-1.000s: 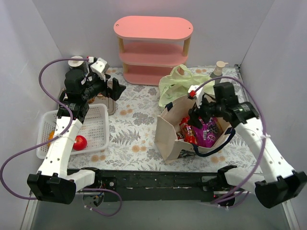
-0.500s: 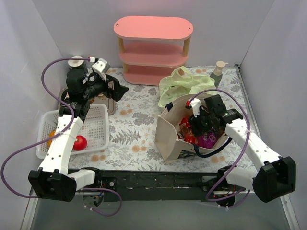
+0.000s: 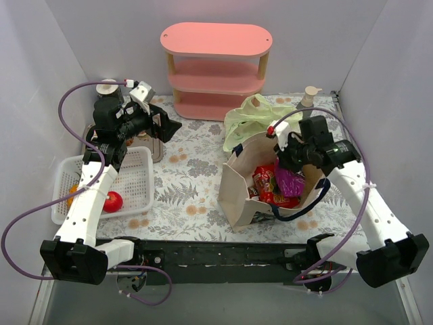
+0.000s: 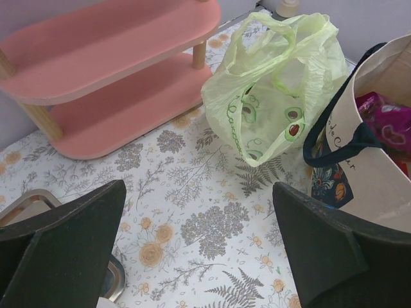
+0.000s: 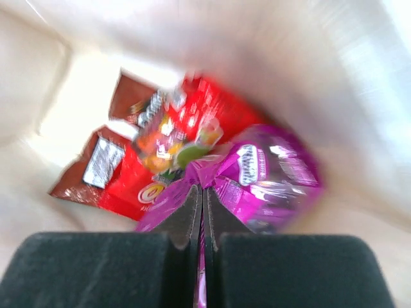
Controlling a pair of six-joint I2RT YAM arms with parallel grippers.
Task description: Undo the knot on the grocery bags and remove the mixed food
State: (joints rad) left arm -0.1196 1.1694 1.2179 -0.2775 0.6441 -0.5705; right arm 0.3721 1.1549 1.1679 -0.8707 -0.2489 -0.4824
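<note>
In the top view the left tool [image 3: 166, 126] hangs with its jaws spread wide and nothing in them, upper left of the frame, above the floral worktop [image 3: 189, 183] and beyond the white basket [image 3: 135, 177]. A red fruit [image 3: 113, 201] lies at the basket's near end. The beige tote [image 3: 237, 193] stands right of centre with its mouth open, and the right tool [image 3: 285, 168] reaches into it, pinching the top of a purple packet [image 3: 291, 183]; a red packet [image 3: 265, 181] lies just left of that inside the tote. The green plastic bag [image 3: 254, 118] sits crumpled behind the tote and touches it, in front of the pink shelf [image 3: 216, 64]. In the left wrist view both black fingers [image 4: 61, 250] frame the bottom of the frame, far apart. The plastic bag lies at upper right, its handles [image 4: 280, 25] rising in loose loops; I cannot tell whether they are tied. The tote shows at the right edge. The right wrist view is blurred: the jaws are pressed together on the purple packet's edge at bottom centre, with the red packet below it on the tote's floor, upper left.
</note>
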